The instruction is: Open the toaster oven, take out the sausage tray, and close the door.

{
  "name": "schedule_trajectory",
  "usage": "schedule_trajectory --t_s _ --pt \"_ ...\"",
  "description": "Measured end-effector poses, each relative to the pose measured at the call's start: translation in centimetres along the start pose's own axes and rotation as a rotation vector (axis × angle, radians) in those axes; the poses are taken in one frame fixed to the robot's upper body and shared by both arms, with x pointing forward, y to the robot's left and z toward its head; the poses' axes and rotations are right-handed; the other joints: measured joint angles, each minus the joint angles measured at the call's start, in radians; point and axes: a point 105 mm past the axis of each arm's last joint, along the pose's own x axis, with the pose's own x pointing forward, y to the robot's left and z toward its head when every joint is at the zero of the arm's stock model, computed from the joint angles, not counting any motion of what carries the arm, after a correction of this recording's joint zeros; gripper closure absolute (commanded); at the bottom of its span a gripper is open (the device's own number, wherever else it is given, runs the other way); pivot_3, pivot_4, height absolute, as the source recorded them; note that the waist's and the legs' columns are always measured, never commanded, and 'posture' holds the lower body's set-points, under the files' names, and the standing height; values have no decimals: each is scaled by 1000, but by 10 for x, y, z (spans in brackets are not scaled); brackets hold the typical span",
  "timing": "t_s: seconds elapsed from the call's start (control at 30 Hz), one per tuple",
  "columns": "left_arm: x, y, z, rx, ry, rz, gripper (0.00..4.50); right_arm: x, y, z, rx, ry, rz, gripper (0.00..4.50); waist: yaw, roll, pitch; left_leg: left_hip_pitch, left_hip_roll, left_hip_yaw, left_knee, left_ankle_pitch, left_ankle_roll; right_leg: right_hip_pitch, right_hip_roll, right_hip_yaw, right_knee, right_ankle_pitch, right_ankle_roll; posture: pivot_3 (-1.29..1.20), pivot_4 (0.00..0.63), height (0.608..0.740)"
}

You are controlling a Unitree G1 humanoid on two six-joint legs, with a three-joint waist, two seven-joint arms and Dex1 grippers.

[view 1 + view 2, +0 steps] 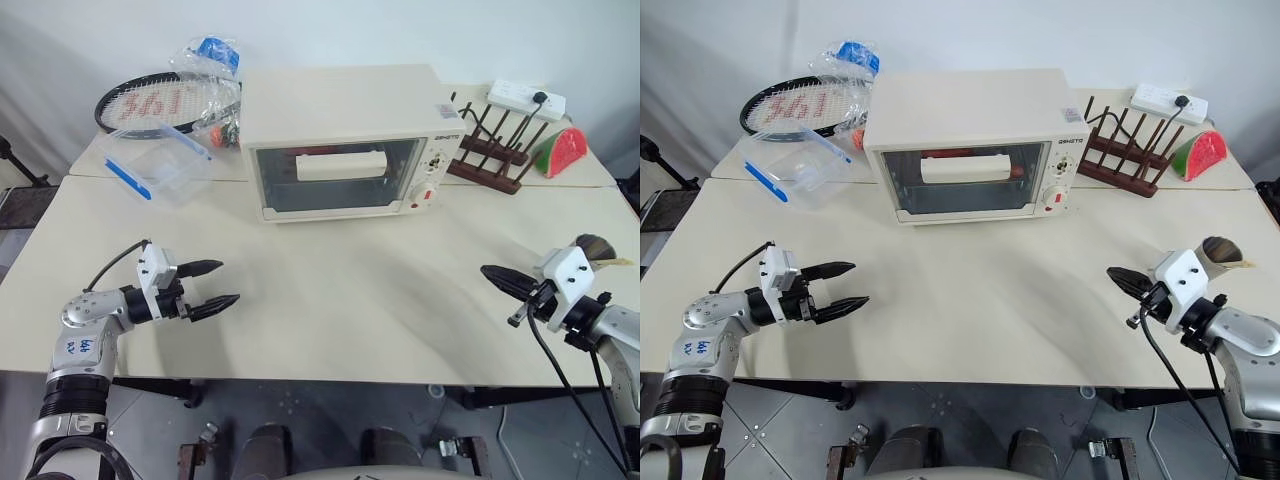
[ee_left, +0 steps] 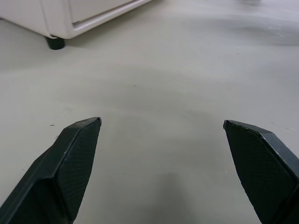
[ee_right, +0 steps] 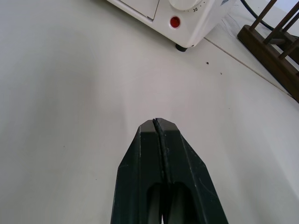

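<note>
The cream-white toaster oven (image 1: 345, 120) stands at the back middle of the table, knobs and a red button (image 3: 175, 22) on its right side. Its glass door (image 1: 335, 180) is closed, the cream bar handle (image 1: 342, 165) across the upper glass. A strip of red shows behind the handle (image 1: 950, 154); the sausage tray itself cannot be made out through the glass. My left gripper (image 1: 215, 287) hovers open over the near left of the table, nothing between its fingers. My right gripper (image 1: 492, 273) is shut and empty at the near right, pointing toward the oven.
A clear plastic box with blue clips (image 1: 160, 160) and a racket (image 1: 165, 103) lie at the back left. A dark wooden rack (image 1: 495, 150), a power strip (image 1: 525, 97) and a watermelon slice (image 1: 560, 152) sit at the back right. A seam (image 1: 150, 180) joins two tables.
</note>
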Motion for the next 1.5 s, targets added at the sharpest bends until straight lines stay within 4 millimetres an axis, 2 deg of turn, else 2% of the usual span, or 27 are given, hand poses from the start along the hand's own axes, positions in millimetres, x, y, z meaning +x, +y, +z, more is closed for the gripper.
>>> schedule_trajectory --t_s 0.1,0.23,0.5,0.63,0.8,1.0,1.13,1.23,1.27,1.33,1.5 --pt "0 5 0 -2 6 39 45 4 3 4 24 0 19 4500 0 0 0 0 0 0 0 0 0 0 0 0 0 0 0 0 150 740" --pt "1 10 6 6 -5 77 45 20 15 33 39 -65 101 4500 -5 0 0 0 0 0 0 0 0 0 0 0 1 0 0 0 150 740" --pt "6 8 36 -25 -95 44 45 83 42 96 13 -185 334 4500 -24 -1 0 0 0 0 0 0 0 -1 0 0 0 0 0 0 150 740" --pt "4 5 37 -63 -115 24 45 114 43 114 2 -225 388 4500 -29 -1 1 -1 0 0 0 0 0 -2 0 0 0 0 0 0 150 740" --pt "3 2 43 -53 -152 11 45 141 28 128 -45 -255 373 4500 -32 -1 1 -3 0 0 0 0 0 -3 0 -1 0 0 0 0 150 740" --pt "-1 2 51 -50 -202 43 45 153 22 146 -113 -315 382 4500 -49 -1 1 -3 0 0 -1 0 0 -3 0 -1 0 0 0 0 150 740" --pt "-2 2 49 -54 -199 52 45 153 22 151 -161 -335 402 4500 -52 0 1 -3 0 0 -2 0 0 -4 0 -1 0 0 0 0 150 740" --pt "-2 2 48 -58 -197 56 0 151 25 151 -179 -336 429 3917 -55 0 1 -3 0 0 -2 0 0 -5 0 -1 0 0 0 0 150 740" --pt "-2 2 48 -58 -197 63 0 152 27 148 -175 -302 446 3452 -54 0 1 -3 1 0 -2 0 0 -4 0 -1 1 0 0 0 150 740" --pt "-2 2 48 -57 -197 64 0 152 30 144 -183 -266 465 3013 -54 0 1 -3 1 0 -2 0 0 -4 0 -1 1 0 0 0 150 740" --pt "-2 3 48 -57 -197 70 0 145 33 129 -196 -191 508 1370 -50 0 1 -3 0 0 -1 0 0 -4 0 -1 0 0 0 0 150 740"
